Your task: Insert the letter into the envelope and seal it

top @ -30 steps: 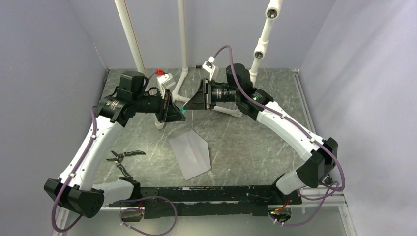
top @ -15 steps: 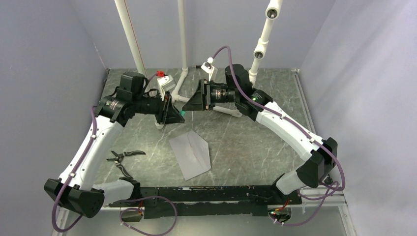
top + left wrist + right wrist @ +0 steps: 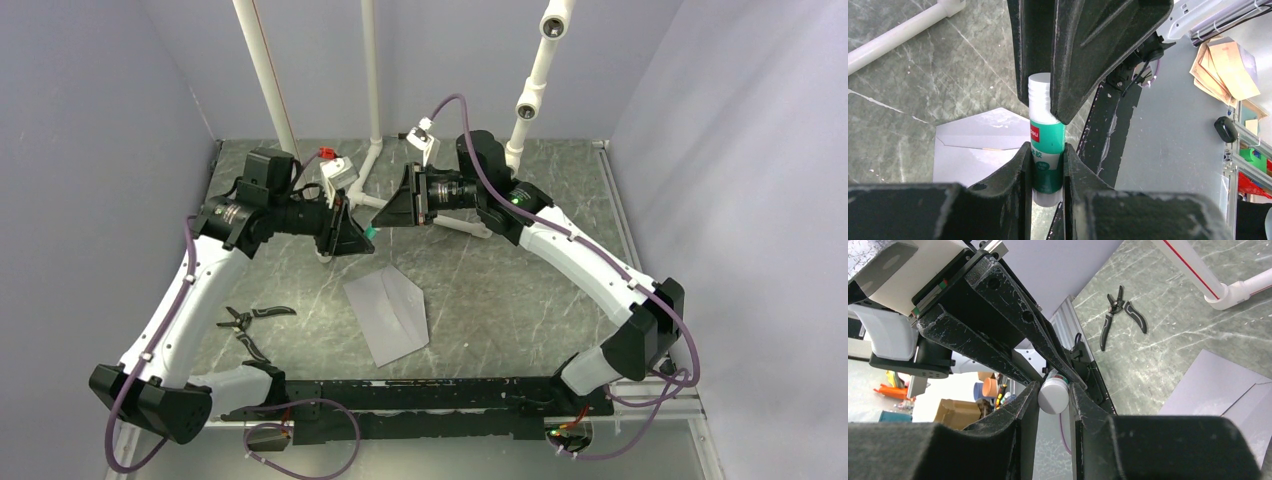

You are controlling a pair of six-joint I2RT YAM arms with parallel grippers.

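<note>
One pair of pliers [image 3: 250,322] lies left of the one envelope [image 3: 388,312]. Beyond the envelope, in the air, my left claw [image 3: 1048,167] clamps the one glue stick [image 3: 1047,145] by its green body. My right claw [image 3: 1054,397] pinches its white cap.

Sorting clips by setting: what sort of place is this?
Likely a robotics lab cell: two arms bolted to a table, grey panels around it, a white pipe frame.
</note>
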